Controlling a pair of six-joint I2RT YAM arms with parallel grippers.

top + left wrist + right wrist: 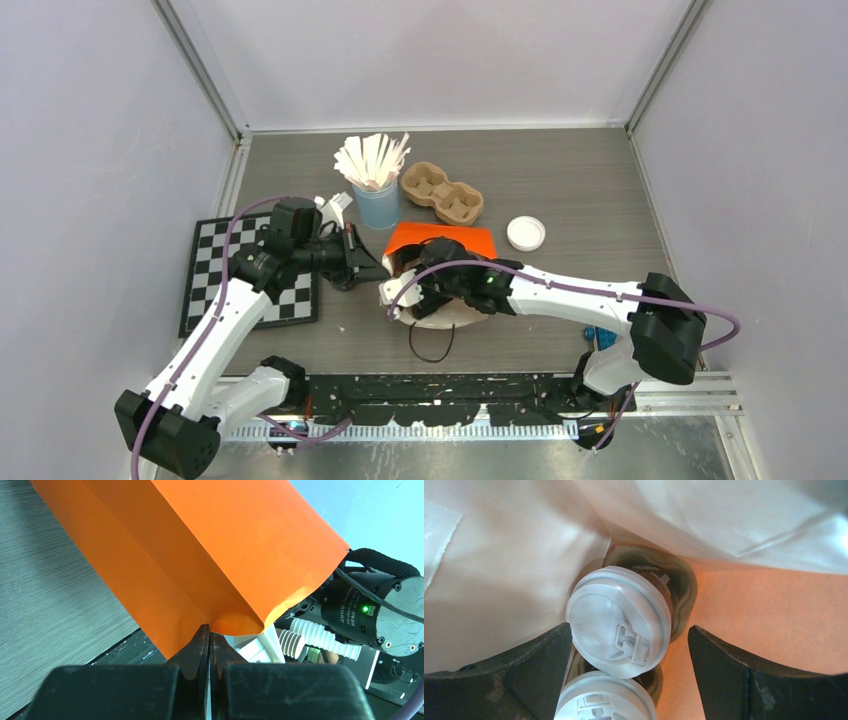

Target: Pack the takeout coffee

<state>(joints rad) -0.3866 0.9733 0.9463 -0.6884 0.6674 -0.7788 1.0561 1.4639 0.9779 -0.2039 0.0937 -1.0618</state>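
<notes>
Shown only by the right wrist camera, inside the orange paper bag (754, 615): two small takeout cups with round white plastic lids, one (619, 622) in the middle of the view, the other (606, 702) half cut off at the lower border. Both seated in a brownish moulded pulp tray (683, 592), with smooth, creased white lining above and matte orange paper to the right. Dark cup walls hardly to be seen under the lids. Around the upper lid, the right gripper (630, 630) spread wide, one black finger (524, 665) at each side; touching or not, cannot tell.

Shown only by the left wrist camera: the left gripper (209, 642) pinched tight on a folded corner of the bag, jaws together with the paper between them.

Seen only from above: the bag standing open near the middle of the counter, the left gripper at its left rim, the right one reaching into its open top, the cups hidden from this view. At the left edge, a black-and-white checkered mat (215, 275). Toward the far edge, a light-blue cup of flat white sticks (377, 205), and just beside it a second brown pulp tray with two round wells (442, 193). To the right of the bag, a loose round white lid (526, 233).
</notes>
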